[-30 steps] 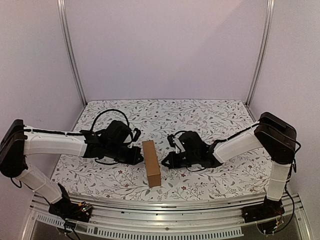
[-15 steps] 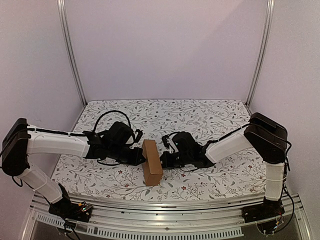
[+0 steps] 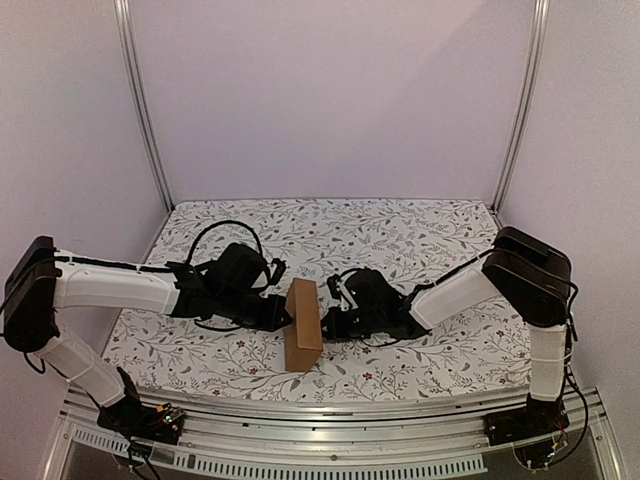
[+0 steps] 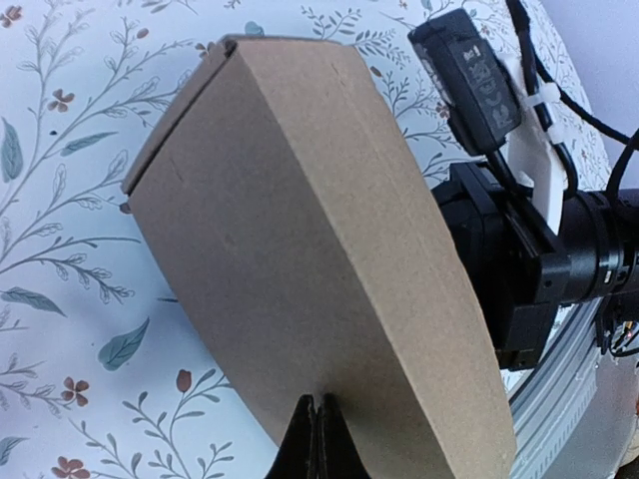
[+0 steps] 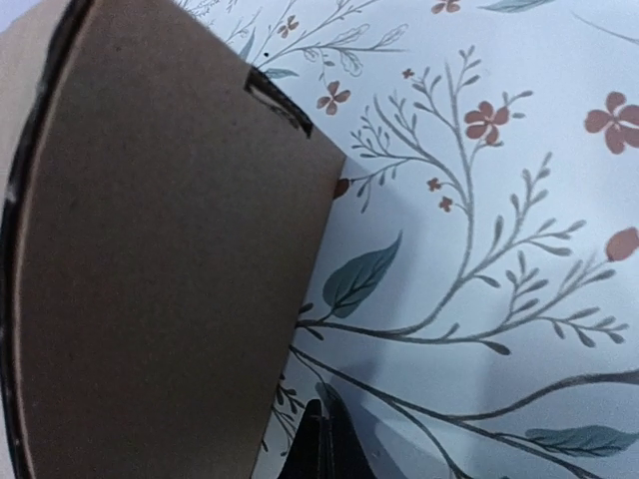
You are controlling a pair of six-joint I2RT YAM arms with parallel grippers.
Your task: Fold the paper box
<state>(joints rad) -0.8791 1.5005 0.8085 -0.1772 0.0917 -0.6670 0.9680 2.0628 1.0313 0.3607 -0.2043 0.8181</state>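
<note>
On floral cloth (image 3: 400, 230), lilac walls (image 3: 330, 100): paper box (image 3: 303, 325) btwn left gripper (image 3: 283, 318), right gripper (image 3: 328, 325), both closed.

A white floral-print counter (image 3: 430, 235), patterned with grey-green leaves and small red flowers, stood enclosed by plain pale lilac walls (image 3: 330, 100). Slim silver metal posts (image 3: 142, 110) rose at its back corners. A ribbed silver metal rail (image 3: 330, 412) ran along its near edge. The light was soft and even.
</note>
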